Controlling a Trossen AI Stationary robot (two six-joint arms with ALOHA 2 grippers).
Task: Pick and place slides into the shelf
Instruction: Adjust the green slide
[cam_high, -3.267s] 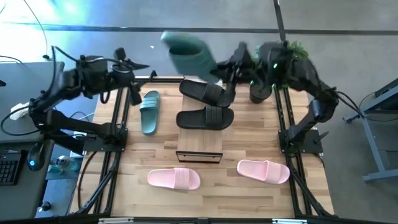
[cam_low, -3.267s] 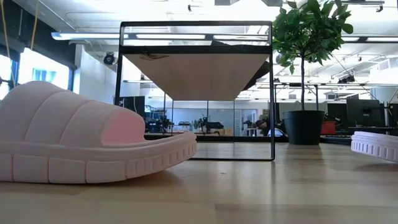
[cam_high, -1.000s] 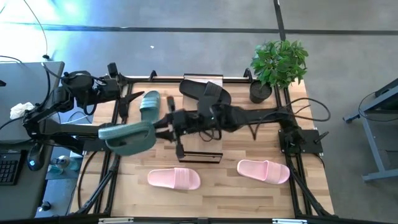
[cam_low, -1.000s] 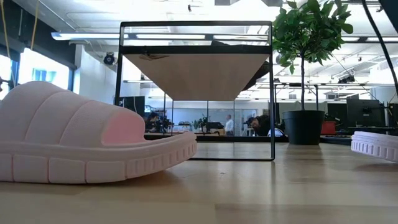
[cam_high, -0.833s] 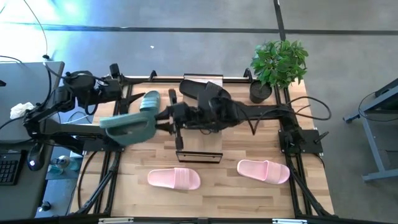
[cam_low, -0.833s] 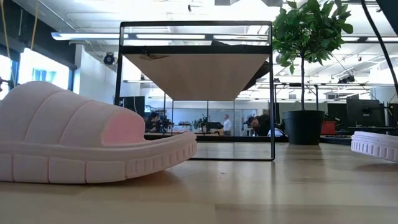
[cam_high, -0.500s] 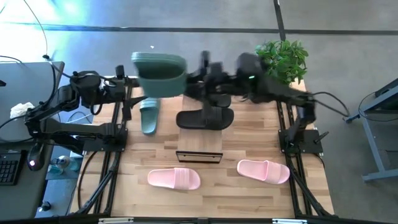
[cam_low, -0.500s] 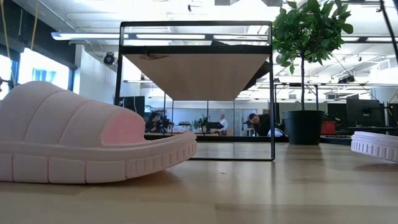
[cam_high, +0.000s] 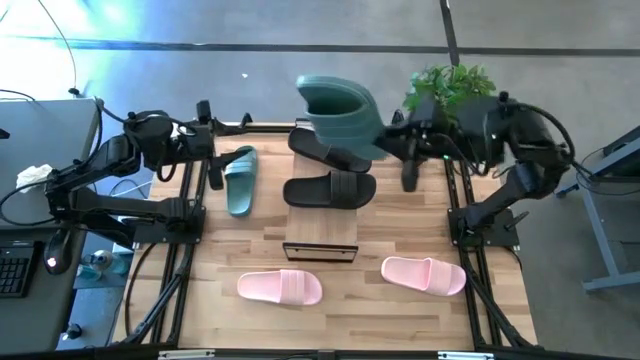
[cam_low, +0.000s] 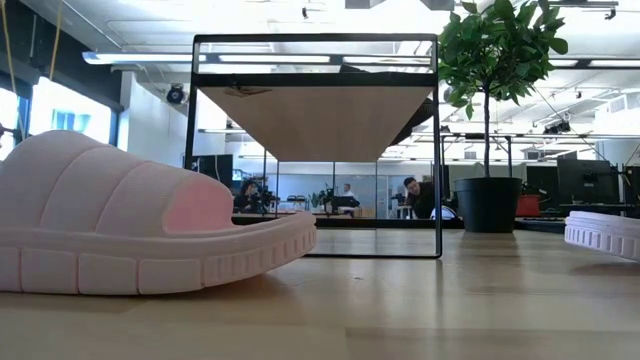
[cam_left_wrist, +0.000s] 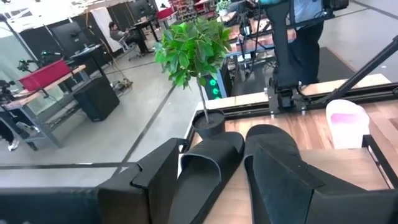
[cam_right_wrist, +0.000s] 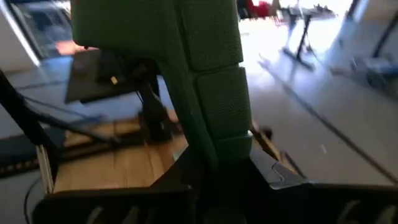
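A dull green rubber slide sandal with a wide strap (cam_high: 340, 108) hangs in the air above the far end of the low shelf of light wood plank and thin black metal frame (cam_high: 321, 228), pinched by the right gripper (cam_high: 385, 135), whose dark fingers close on the sandal's edge; the right wrist view shows the green sole (cam_right_wrist: 186, 68) rising straight from between those fingers. On the shelf's plank top lie two black rubber slides: one (cam_high: 330, 190) flat across the middle, the other (cam_high: 322, 147) at the far end, partly under the lifted green one. The left wrist view looks over this black pair (cam_left_wrist: 249, 168) lying side by side.

The second dull green slide (cam_high: 240, 178) rests on the larger wooden table (cam_high: 370, 300) just beside the shelf's left side. Two pale pink rubber slides sit on the near part of the table, one (cam_high: 280, 288) to the left of the shelf's near end and one (cam_high: 424, 274) to the right; the low view shows the former (cam_low: 150, 225) large at the picture's left.

The left gripper (cam_high: 205, 112) waits above the table's far left corner; its fingers are partly spread. A potted green plant in a dark pot (cam_high: 448, 100) stands at the far right corner, near the right arm.
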